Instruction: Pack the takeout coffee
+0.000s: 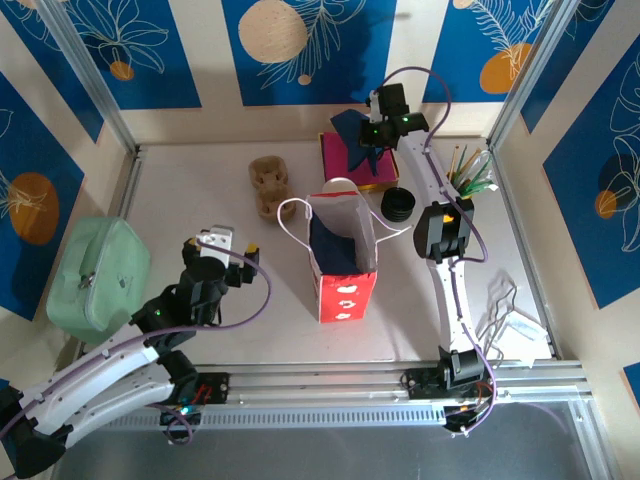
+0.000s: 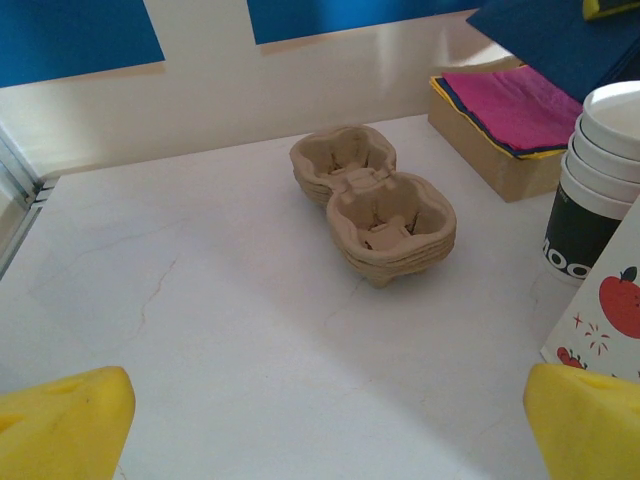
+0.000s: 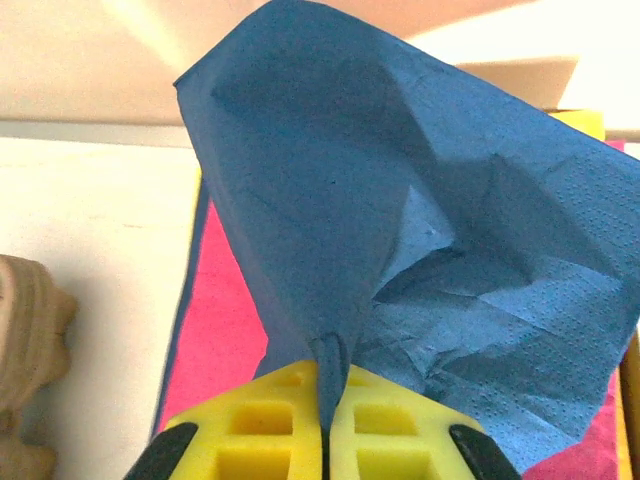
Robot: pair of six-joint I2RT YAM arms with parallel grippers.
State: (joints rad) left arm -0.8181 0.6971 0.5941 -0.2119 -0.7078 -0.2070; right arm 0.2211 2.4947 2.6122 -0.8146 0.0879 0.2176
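Right hand [image 3: 325, 400] is pinched tight on a corner of the blue napkin [image 3: 400, 220] above the pink stack [image 3: 225, 330]; so thin a hold could slip or tear. Left hand [image 1: 228, 248] gapes empty over the desk [image 2: 200, 300]. Whether the takeout coffee sits inside the paper bag [image 1: 345, 280] I cannot tell

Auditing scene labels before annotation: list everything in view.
paper bag: 1, red and white, centre
cup carriers: nested stack, tan, left behind bag
white cups: 1 stack, dark band, beside bag
napkins: 1 stack, pink on top, far side
blue napkin: 1, in right end effector
lids: 1 stack, black, right of bag
case: 1, mint green, left edge
left end effector: 1, yellow fingers, open
right end effector: 1, yellow, shut on blue napkin
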